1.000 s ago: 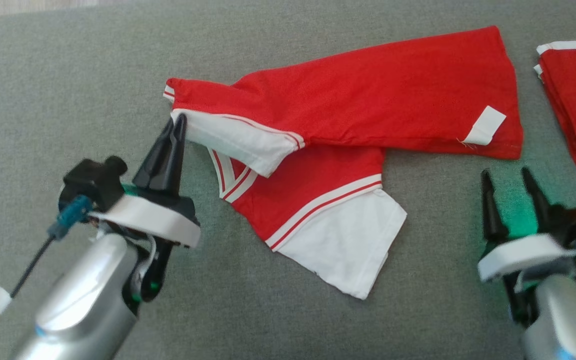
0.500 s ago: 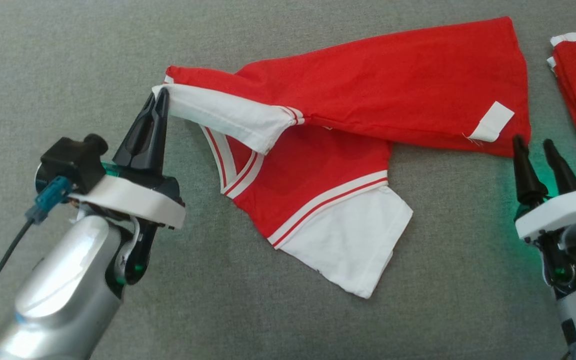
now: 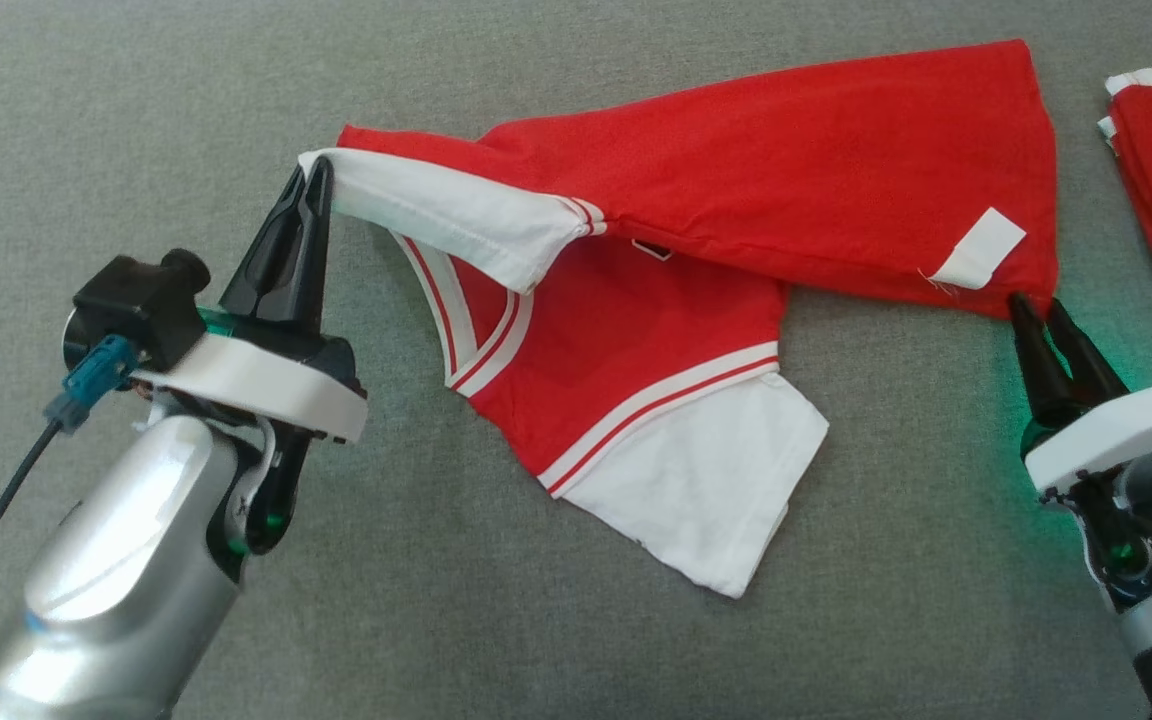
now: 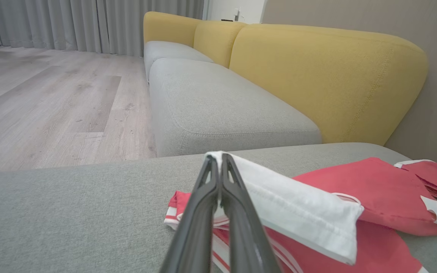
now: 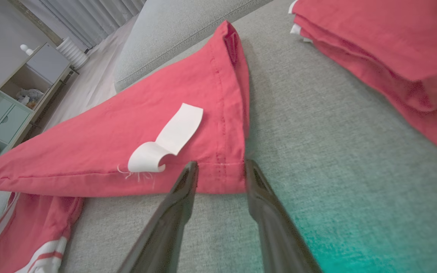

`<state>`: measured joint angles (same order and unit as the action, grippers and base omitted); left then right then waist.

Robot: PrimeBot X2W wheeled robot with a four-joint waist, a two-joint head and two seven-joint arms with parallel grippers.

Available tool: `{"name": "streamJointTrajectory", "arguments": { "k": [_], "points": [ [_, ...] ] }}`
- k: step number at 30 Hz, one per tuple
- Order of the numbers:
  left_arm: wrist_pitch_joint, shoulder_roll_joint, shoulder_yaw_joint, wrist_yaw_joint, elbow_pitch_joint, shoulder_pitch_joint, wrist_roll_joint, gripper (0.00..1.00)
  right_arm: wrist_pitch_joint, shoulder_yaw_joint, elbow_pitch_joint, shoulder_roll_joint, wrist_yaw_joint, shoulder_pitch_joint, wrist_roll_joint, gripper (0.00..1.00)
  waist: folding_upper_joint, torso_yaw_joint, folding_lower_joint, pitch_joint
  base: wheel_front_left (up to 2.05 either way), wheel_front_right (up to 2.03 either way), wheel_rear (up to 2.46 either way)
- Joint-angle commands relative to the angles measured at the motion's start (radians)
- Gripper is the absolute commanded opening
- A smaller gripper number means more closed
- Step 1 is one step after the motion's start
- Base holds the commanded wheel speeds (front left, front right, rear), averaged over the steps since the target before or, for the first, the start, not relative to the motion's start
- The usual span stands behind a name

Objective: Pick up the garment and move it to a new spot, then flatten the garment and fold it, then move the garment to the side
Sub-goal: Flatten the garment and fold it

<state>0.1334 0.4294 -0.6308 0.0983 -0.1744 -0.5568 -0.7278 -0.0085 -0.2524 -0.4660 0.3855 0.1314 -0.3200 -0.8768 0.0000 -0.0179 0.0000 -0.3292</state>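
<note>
Two tools at one red-and-white garment (image 3: 736, 170), upper middle of the grey sofa (image 3: 116, 120).
Your left tool (image 3: 318, 172) pinches the white sleeve (image 3: 446, 215) at centre left; your right tool (image 3: 1035, 302), now closing, straddles the hem corner (image 5: 226, 178) at right.

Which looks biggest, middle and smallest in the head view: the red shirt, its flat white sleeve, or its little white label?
Largest: red shirt
Middle: flat white sleeve
Smallest: white label, clearly the tiniest
</note>
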Motion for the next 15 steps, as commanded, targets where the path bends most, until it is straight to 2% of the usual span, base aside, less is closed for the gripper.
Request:
{"name": "streamJointTrajectory", "arguments": {
  "k": [1, 3, 13, 15],
  "points": [
    [0.004, 0.037, 0.043, 0.005, 0.025, -0.052, 0.008, 0.00, -0.014, -0.018, 0.022, 0.031, -0.001, -0.017, -0.015, 0.52, 0.0000, 0.000, 0.0000, 0.001, 0.00, 0.00, 0.00],
    [0.005, 0.036, 0.042, 0.005, 0.023, -0.053, 0.007, 0.00, -0.021, -0.035, 0.019, 0.041, -0.001, -0.019, -0.032, 0.45, 0.0000, 0.000, 0.0000, 0.003, 0.00, 0.00, 0.00],
    [0.006, 0.032, 0.032, 0.001, 0.014, -0.058, 0.006, 0.00, -0.060, -0.106, -0.005, 0.081, -0.001, -0.035, -0.093, 0.42, 0.0000, 0.009, 0.0000, 0.003, 0.00, 0.00, 0.00],
    [0.007, 0.032, 0.029, 0.000, 0.011, -0.058, 0.006, 0.00, -0.069, -0.120, -0.012, 0.087, -0.001, -0.039, -0.098, 0.35, 0.0000, 0.011, 0.0000, 0.006, 0.00, 0.00, 0.00]
  ]
}}
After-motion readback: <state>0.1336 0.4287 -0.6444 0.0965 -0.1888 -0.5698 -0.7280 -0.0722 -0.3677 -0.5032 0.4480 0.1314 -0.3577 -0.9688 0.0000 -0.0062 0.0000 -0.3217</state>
